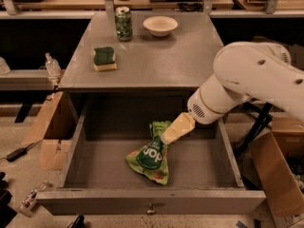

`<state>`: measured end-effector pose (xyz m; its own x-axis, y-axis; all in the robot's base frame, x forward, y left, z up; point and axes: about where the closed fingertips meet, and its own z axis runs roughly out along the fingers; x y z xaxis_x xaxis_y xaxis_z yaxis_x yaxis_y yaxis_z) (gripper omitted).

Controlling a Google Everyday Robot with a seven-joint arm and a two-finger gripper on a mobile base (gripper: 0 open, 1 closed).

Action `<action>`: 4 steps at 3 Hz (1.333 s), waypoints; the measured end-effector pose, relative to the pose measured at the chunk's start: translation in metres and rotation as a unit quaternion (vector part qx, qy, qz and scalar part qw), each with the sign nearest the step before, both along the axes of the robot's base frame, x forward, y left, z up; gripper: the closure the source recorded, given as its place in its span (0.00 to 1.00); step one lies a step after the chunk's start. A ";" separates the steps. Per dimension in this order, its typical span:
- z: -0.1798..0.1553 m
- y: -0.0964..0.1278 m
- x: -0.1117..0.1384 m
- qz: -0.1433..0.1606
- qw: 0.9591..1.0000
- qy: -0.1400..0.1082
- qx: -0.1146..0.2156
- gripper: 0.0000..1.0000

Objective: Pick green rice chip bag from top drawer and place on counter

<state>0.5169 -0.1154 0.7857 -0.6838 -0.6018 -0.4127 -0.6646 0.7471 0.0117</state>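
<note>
The green rice chip bag lies flat on the floor of the open top drawer, near its middle, logo up. Its crumpled top end points to the back right. My gripper, pale yellow, reaches down and left from the white arm into the drawer and sits at the bag's top end, touching or just over it. The drawer's small knob shows on the front panel. The grey counter is above and behind the drawer.
On the counter stand a green soda can, a white bowl and a green-topped yellow sponge. Cardboard boxes sit on the floor at left and right. A plastic bottle stands at left.
</note>
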 end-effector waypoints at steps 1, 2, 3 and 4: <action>-0.044 0.021 0.010 -0.011 1.000 0.022 0.012 0.00; -0.077 0.037 0.019 -0.030 0.999 0.037 0.021 0.00; -0.099 0.046 0.029 -0.051 0.997 0.046 0.037 0.00; -0.118 0.056 0.032 -0.057 0.995 0.062 0.053 0.00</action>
<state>0.5485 -0.0594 0.6680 -0.7952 -0.4744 -0.3778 -0.5634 0.8083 0.1709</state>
